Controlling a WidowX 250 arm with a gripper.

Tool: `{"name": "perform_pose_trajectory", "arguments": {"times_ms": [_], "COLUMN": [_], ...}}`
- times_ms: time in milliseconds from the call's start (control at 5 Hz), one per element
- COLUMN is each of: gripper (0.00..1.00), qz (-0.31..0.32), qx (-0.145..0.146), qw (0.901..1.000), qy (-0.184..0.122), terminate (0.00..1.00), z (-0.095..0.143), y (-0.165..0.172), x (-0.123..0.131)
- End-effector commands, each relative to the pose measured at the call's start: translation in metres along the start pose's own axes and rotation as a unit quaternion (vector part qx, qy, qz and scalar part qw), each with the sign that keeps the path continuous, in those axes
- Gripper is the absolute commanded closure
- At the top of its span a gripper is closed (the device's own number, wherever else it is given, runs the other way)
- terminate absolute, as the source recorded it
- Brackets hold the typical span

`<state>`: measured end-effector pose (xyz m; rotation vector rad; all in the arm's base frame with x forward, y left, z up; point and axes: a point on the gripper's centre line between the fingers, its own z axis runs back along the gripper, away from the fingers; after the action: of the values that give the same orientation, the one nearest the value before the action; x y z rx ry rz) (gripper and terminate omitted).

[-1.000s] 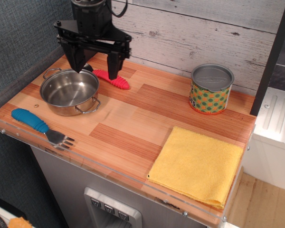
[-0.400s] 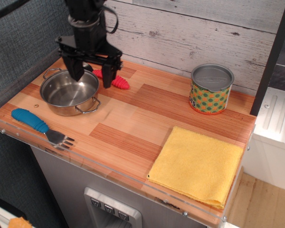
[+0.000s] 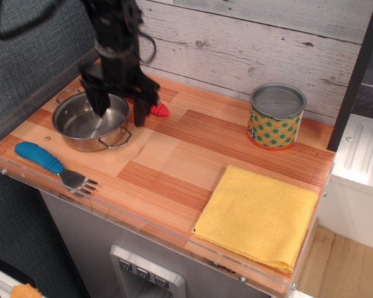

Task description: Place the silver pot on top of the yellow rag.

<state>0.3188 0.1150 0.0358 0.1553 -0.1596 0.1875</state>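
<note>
The silver pot (image 3: 87, 124) stands at the back left of the wooden counter, shiny, with two wire loop handles. My black gripper (image 3: 119, 112) is open and low over the pot's right rim: one finger (image 3: 100, 104) is inside the pot, the other (image 3: 140, 113) is outside it. I cannot tell if either finger touches the rim. The yellow rag (image 3: 258, 214) lies flat at the front right corner, far from the pot and the gripper.
A green-and-orange patterned tin can (image 3: 276, 117) stands at the back right. A fork with a blue handle (image 3: 40, 158) lies at the front left. A red-handled utensil (image 3: 160, 110) lies behind the gripper, mostly hidden. A plank wall runs along the back.
My gripper has come down and slightly left from above the pot until its open fingers straddle the pot's right rim. The pot, rag and can have not moved.
</note>
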Motion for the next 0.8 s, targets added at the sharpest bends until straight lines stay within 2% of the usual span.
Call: {"name": "perform_pose_trajectory", "arguments": {"times_ms": [0, 200, 400, 600], "gripper": [0.0, 0.0, 1.0, 1.0], "qz": [0.008, 0.01, 0.023, 0.027], "qx": [-0.007, -0.008, -0.005, 0.0], "qw": [0.9999, 0.9999, 0.9997, 0.9996], "qy": [0.002, 0.004, 0.012, 0.012], "terminate": [0.0, 0.0, 0.0, 0.0], "z": [-0.0034, -0.0079, -0.0132, -0.0125], "y": [0.0065, 0.0068, 0.0105, 0.0145], "x": [0.0043, 0.0036, 0.0026, 0.0024]}}
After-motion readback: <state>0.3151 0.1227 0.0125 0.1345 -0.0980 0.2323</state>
